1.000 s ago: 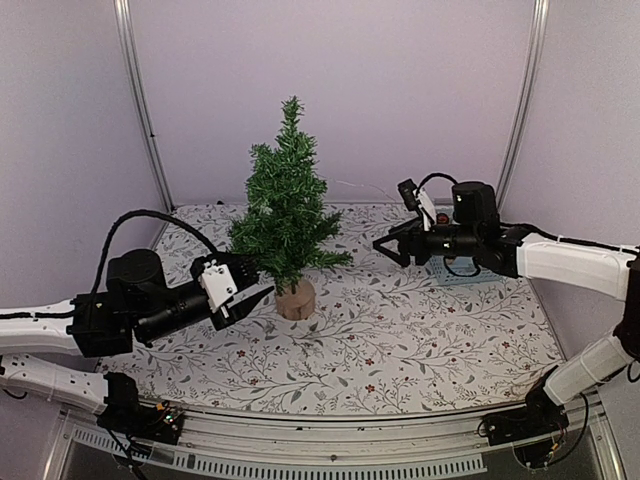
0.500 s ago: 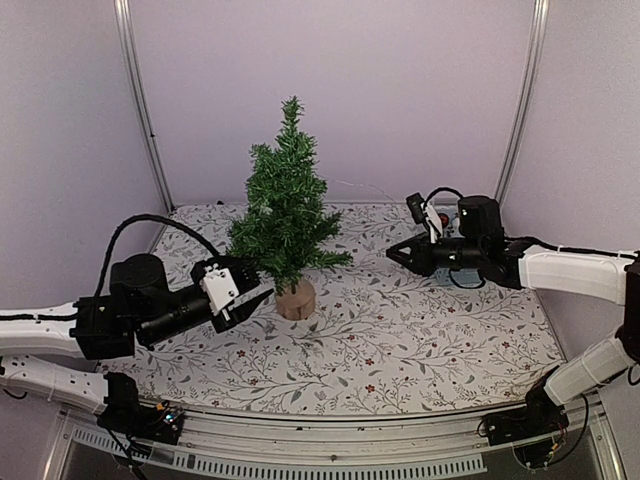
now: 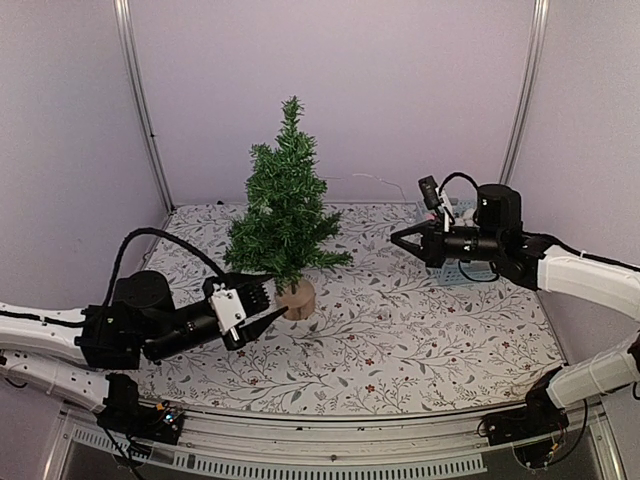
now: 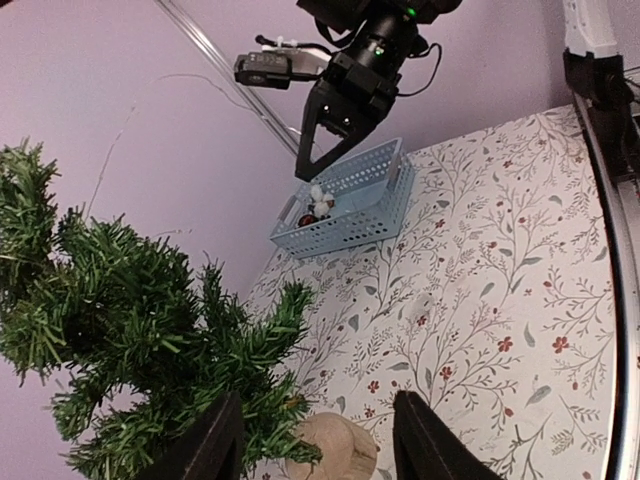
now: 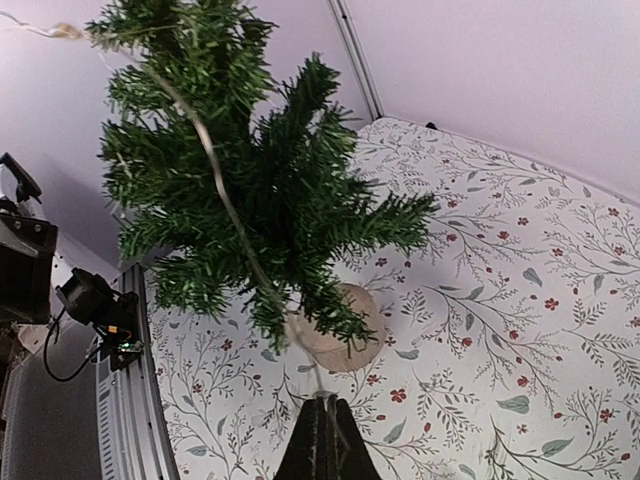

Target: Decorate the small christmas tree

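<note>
My left claw [image 3: 264, 303] hangs part open high over the counter [image 3: 400, 340], its jaws spread toward the lower boughs above the pale stump [image 3: 296, 298] of the small christmas tree [image 3: 283, 215]. The tree stands upright at the middle-left of the counter. My right claw [image 3: 399, 240] is clenched on a thin wire [image 5: 225, 200] that runs from its tips up through the branches. Low boughs hang over the stump. Behind my right arm sits a blue basket [image 4: 350, 205] holding small ornaments [image 4: 315, 205]. A second ago my left claw was at about the same height, and my right claw was nearer the tree
</note>
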